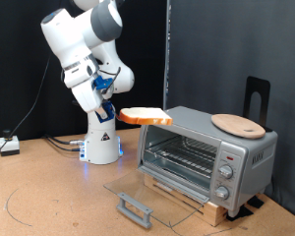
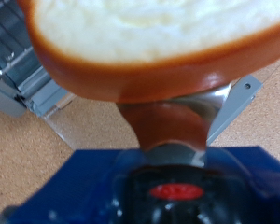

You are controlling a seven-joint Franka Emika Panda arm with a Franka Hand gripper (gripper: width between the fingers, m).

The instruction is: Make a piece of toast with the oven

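The piece of toast (image 1: 146, 116) is a flat slice with a pale face and orange-brown crust, held level in the air just to the exterior view's left of the oven's top corner. My gripper (image 1: 121, 114) is shut on the handle of a spatula that carries it. In the wrist view the toast (image 2: 159, 37) fills most of the picture, with the oven door's grey handle (image 2: 235, 101) showing beside it. The oven (image 1: 206, 152) is silver-grey, on a wooden base, with its glass door (image 1: 152, 197) dropped open flat and the wire rack (image 1: 182, 152) showing inside. Two knobs (image 1: 226, 175) sit on its front.
A round light wooden plate (image 1: 236, 124) lies on top of the oven. A black stand (image 1: 257, 98) rises behind it. The door's grey handle (image 1: 135, 207) juts out over the brown table. Cables and a small box (image 1: 8, 146) lie at the exterior view's left.
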